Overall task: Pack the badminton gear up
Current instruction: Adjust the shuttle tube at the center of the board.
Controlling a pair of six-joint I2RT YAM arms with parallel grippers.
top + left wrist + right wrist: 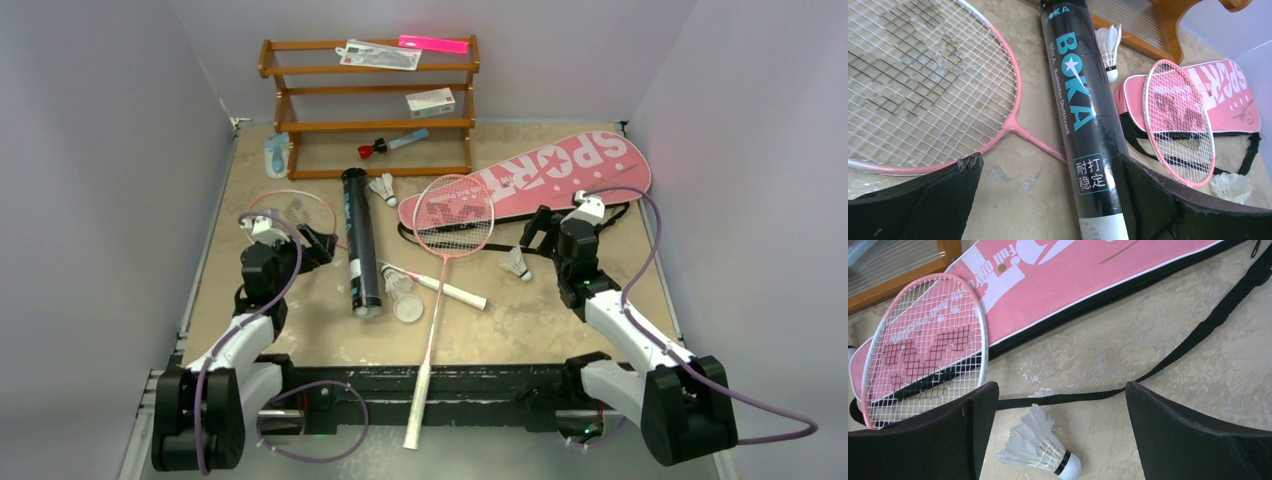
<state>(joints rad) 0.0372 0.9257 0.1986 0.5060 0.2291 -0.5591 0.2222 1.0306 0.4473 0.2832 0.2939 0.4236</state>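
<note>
Left fingers (918,205) stand spread wide and hold nothing. They hang low over the bench (510,330), with the long black tube (1083,125) lying between them and the pink-rimmed head of the first racket (923,85) just to their left. Right fingers (1198,440) are equally wide apart and empty. They hover over a white shuttlecock (1040,447) lying on its side on the bench, close to the bag's black strap (1148,370).

Nothing appears to be packed yet. The pink SPORT bag (540,175) lies flat at the far right of the bench, and the pictures do not show whether it is open. The second racket (455,215) rests with its head across the bag's narrow end, and its white handle sticks out past the bench's near edge. The tube lies across the first racket's shaft, so that racket's white handle shows on the tube's other side. Another shuttlecock sits near the tube's far end. A third shuttlecock (398,283) sits by its near end, next to a small clear disc (408,308) that may be the tube's cap. A wooden rack (370,100) stands at the back.

Judging by this, the whole job remains: the loose shuttlecocks belong in the tube, and both rackets, probably with the tube, belong in the bag.
</note>
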